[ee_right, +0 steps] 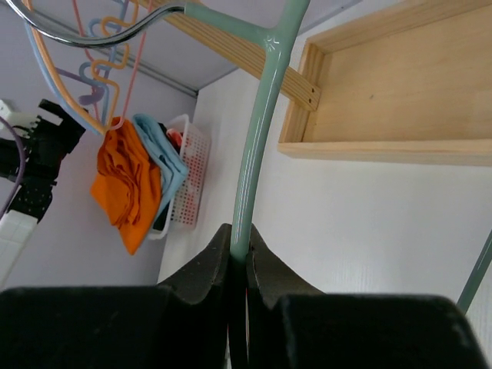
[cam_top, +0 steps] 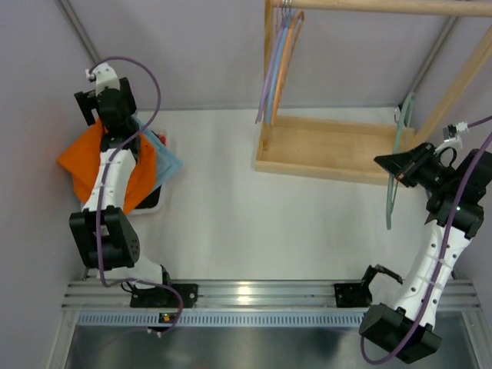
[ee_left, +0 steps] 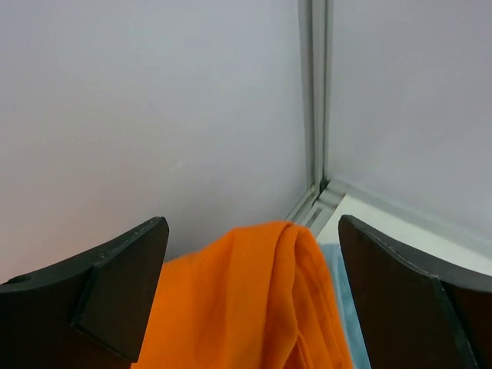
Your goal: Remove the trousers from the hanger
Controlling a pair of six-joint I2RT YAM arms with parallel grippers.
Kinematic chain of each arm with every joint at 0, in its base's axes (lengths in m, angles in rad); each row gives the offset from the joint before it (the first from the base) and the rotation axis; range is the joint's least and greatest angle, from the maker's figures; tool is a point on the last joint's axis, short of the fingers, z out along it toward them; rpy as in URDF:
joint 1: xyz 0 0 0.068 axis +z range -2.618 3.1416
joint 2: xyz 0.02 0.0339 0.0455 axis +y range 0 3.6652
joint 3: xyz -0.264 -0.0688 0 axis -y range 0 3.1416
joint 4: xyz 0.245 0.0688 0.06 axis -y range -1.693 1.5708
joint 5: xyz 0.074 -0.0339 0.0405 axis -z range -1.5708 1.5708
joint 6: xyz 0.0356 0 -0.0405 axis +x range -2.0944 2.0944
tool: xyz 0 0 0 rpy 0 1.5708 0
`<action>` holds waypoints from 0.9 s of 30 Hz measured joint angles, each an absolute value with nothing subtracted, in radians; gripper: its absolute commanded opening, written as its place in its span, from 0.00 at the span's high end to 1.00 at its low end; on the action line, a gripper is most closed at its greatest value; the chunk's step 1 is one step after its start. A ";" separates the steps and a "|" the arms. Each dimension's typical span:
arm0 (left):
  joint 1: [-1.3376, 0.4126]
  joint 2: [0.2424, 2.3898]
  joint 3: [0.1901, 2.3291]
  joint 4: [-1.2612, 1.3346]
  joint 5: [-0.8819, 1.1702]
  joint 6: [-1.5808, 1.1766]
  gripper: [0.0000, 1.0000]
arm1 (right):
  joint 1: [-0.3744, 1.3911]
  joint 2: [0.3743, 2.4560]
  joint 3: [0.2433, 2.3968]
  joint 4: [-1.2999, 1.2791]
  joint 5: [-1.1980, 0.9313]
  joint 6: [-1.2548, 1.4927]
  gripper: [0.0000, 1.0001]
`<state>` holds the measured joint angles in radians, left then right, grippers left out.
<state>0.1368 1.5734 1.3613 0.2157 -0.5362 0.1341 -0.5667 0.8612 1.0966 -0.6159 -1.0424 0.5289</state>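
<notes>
The orange trousers (cam_top: 81, 157) lie draped over a basket at the far left, off the hanger. They also show in the left wrist view (ee_left: 254, 300) and the right wrist view (ee_right: 123, 181). My left gripper (cam_top: 108, 104) is open just above them, its fingers (ee_left: 123, 284) wide apart on either side of the fabric fold. My right gripper (cam_top: 388, 165) is shut on the pale mint-green hanger (cam_top: 390, 204) and holds it bare in the air at the right. Its jaws (ee_right: 238, 234) pinch the hanger's bar (ee_right: 254, 154).
A white basket (cam_top: 154, 207) at the far left also holds a light blue cloth (cam_top: 167, 161). A wooden rack base (cam_top: 330, 146) stands at the back right. Blue and orange hangers (cam_top: 280, 61) hang from its rail (cam_top: 384, 6). Walls close in at left and back.
</notes>
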 measured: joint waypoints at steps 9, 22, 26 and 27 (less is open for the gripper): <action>0.131 1.217 1.373 0.173 -0.387 0.111 0.01 | -0.520 0.844 1.134 -0.530 -1.037 0.683 1.00; 0.130 0.907 1.264 0.066 0.313 -0.072 0.01 | -0.202 1.052 1.260 -0.144 -0.886 1.029 1.00; 0.130 0.892 1.281 0.037 0.492 -0.174 0.01 | -0.099 1.176 1.374 -0.067 -0.846 1.095 1.00; 0.129 0.888 1.281 0.031 0.521 -0.197 0.01 | -0.078 1.209 1.408 -0.048 -0.835 1.111 1.00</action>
